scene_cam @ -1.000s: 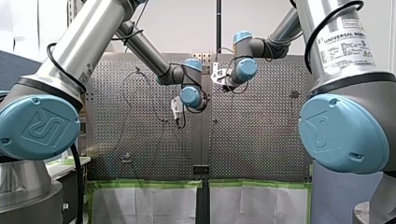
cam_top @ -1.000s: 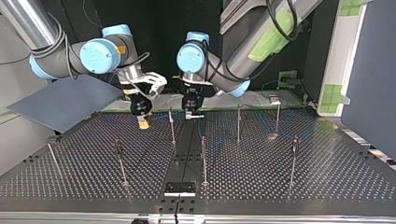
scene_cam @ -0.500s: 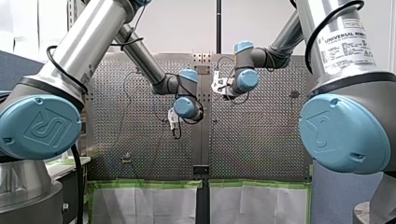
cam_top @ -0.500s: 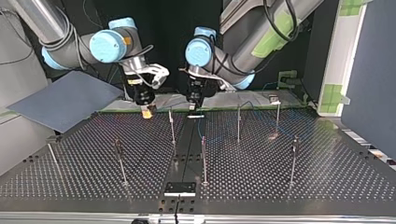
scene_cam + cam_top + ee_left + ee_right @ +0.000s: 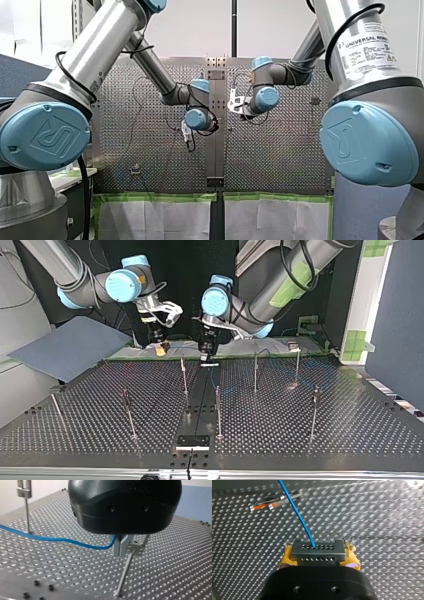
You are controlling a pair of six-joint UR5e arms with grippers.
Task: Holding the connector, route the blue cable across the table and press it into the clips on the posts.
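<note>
Blue cable (image 5: 296, 512): one; posts (image 5: 218, 410): seven.

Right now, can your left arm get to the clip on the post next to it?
Probably yes. My left gripper, shut on the blue cable, sits right beside the clip atop that post, with nothing between them in the left wrist view.

Yellow fingers (image 5: 286, 559) clamped on connector (image 5: 317, 552), blue cable (image 5: 293, 507) leading ahead
</note>
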